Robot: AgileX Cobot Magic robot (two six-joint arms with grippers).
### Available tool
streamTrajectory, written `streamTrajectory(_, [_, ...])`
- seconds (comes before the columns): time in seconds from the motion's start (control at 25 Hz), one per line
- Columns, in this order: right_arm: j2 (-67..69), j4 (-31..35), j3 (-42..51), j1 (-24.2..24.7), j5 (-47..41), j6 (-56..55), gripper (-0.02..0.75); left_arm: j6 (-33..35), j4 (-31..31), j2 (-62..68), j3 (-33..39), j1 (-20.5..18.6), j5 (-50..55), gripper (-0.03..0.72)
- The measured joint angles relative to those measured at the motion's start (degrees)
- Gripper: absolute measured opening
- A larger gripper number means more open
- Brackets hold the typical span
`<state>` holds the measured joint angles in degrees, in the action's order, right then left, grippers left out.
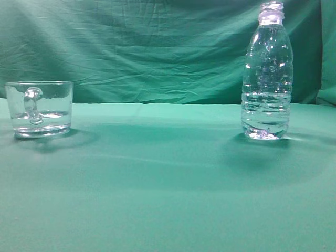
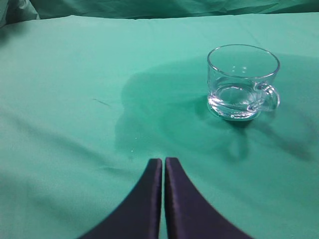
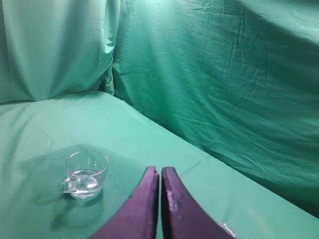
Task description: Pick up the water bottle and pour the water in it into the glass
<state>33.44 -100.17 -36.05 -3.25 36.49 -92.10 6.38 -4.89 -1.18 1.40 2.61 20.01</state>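
Observation:
The water bottle (image 1: 266, 73) stands upright and uncapped at the right of the green table, with clear water in its ribbed lower part. The glass (image 1: 39, 108) stands at the left, its looped handle facing the exterior camera, with a little water at the bottom. It also shows in the left wrist view (image 2: 242, 82) and the right wrist view (image 3: 86, 174). My left gripper (image 2: 163, 160) is shut and empty, short of the glass. My right gripper (image 3: 160, 169) is shut and empty; a clear rim, probably the bottle's mouth (image 3: 228, 230), shows beside its finger. Neither gripper shows in the exterior view.
A green cloth covers the table (image 1: 168, 184) and hangs as a backdrop (image 1: 147, 47) behind it. In the right wrist view the backdrop (image 3: 224, 79) rises close along the table's far side and meets another drape at a corner.

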Motion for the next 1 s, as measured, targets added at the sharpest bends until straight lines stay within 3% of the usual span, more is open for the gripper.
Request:
streamTrajectory(0.28, [-3.6,13.3,0.0,0.0,-10.9,-3.7,0.0,0.0,0.0,0.0,0.0,0.0,0.0,0.0])
streamTrajectory(0.4, [-3.6,23.8,0.0,0.0,-18.4,1.6,0.0,0.0,0.0,0.0,0.0,0.0,0.0,0.0])
streamTrajectory(0.48, [-3.6,33.0,0.9,0.0,-21.5,13.8,0.0,0.0,0.0,0.0,0.0,0.0,0.0,0.0])
streamTrajectory(0.64, [-3.8,58.6,3.4,0.0,-25.5,44.2,0.0,0.0,0.0,0.0,0.0,0.0,0.0,0.0])
streamTrajectory(0.8, [-7.1,79.5,5.6,-0.1,-37.6,66.1,0.0,0.0,0.0,0.0,0.0,0.0,0.0,0.0])
streamTrajectory(0.92, [-11.6,88.0,7.6,-0.5,-49.5,77.9,0.0,0.0,0.0,0.0,0.0,0.0,0.0,0.0])
streamTrajectory(1.0, [-15.0,90.1,9.3,-0.5,-55.2,81.5,0.0,0.0,0.0,0.0,0.0,0.0,0.0,0.0])
